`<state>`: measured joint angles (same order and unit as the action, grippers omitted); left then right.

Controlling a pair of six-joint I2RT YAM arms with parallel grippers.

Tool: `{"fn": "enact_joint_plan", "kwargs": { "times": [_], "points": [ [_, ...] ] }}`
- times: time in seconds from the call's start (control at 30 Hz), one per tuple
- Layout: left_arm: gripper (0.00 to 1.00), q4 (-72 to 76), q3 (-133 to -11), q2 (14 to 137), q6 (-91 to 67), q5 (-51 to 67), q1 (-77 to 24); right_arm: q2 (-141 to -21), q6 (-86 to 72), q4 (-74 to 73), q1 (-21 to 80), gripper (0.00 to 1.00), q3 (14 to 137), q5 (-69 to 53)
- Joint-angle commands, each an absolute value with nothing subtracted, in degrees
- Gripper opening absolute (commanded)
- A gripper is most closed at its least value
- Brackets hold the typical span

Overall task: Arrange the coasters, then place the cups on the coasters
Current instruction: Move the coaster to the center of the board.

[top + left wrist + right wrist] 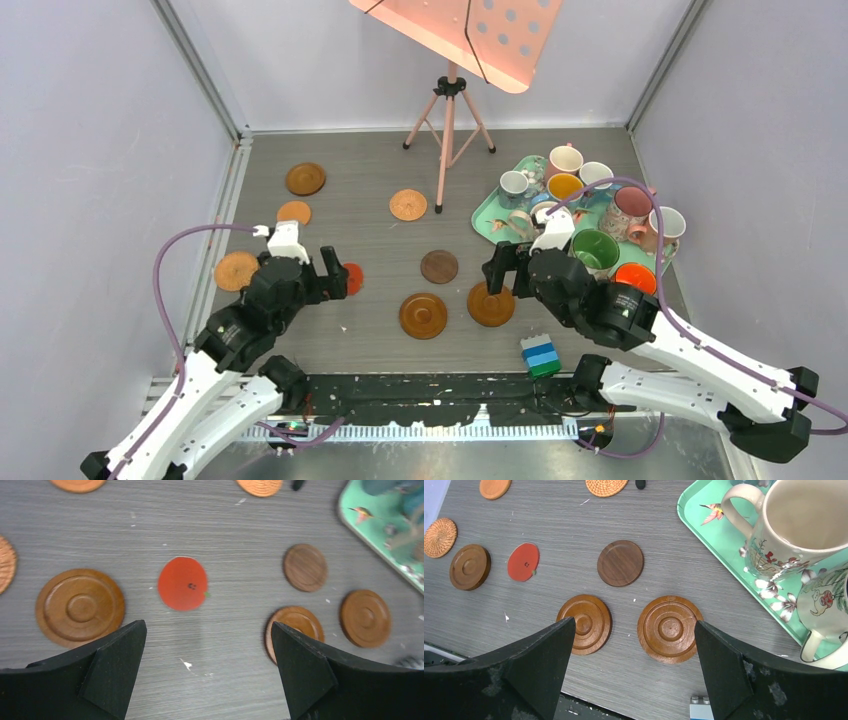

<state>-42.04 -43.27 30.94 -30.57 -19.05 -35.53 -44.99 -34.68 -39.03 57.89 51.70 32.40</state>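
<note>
Coasters (423,315) are seen scattered on the table (360,240), none gripped. The left claw (207,630) is held wide open and empty; the red coaster (182,583) is found just ahead, nearest this arm. The right claw (634,624), also open, is faced by two grooved coasters (669,629); cups (804,520) are kept on the tray (716,540) to its right.

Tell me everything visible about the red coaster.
The red coaster is a flat round disc, plain orange-red and smooth, with a few tiny dark marks near its middle and a small green speck at its rim. It lies flat on the grey table, touching nothing, apart from the brown coasters, ahead of the open left gripper.
</note>
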Motion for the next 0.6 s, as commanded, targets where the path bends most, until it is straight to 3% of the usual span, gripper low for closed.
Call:
{"fn": "enact_joint_plan", "kwargs": {
  "times": [0.0,0.17,0.27,0.4,0.57],
  "points": [
    [0.99,-34.9,-42.3,33.4,-32.6,-33.1,-35.6,-42.9,-33.2,-34.3,57.8,0.97,50.4,33.6],
    [0.99,-27.5,-45.9,39.8,-28.1,-41.2,-34.1,-39.4,-30.4,-32.8,57.8,0.97,48.2,33.3],
    [0.99,-24.5,-49.9,45.6,-26.2,-39.9,-29.3,-37.5,-29.2,-32.2,57.8,0.97,46.9,32.3],
    [0.82,-24.7,-56.3,54.1,-27.0,-30.4,-19.8,-34.2,-28.5,-31.3,57.9,0.97,45.3,31.6],
    [0.76,-23.3,-61.2,63.7,-30.6,-26.7,-11.4,-30.5,-26.8,-30.0,57.8,0.97,43.1,30.9]
  ]
}}
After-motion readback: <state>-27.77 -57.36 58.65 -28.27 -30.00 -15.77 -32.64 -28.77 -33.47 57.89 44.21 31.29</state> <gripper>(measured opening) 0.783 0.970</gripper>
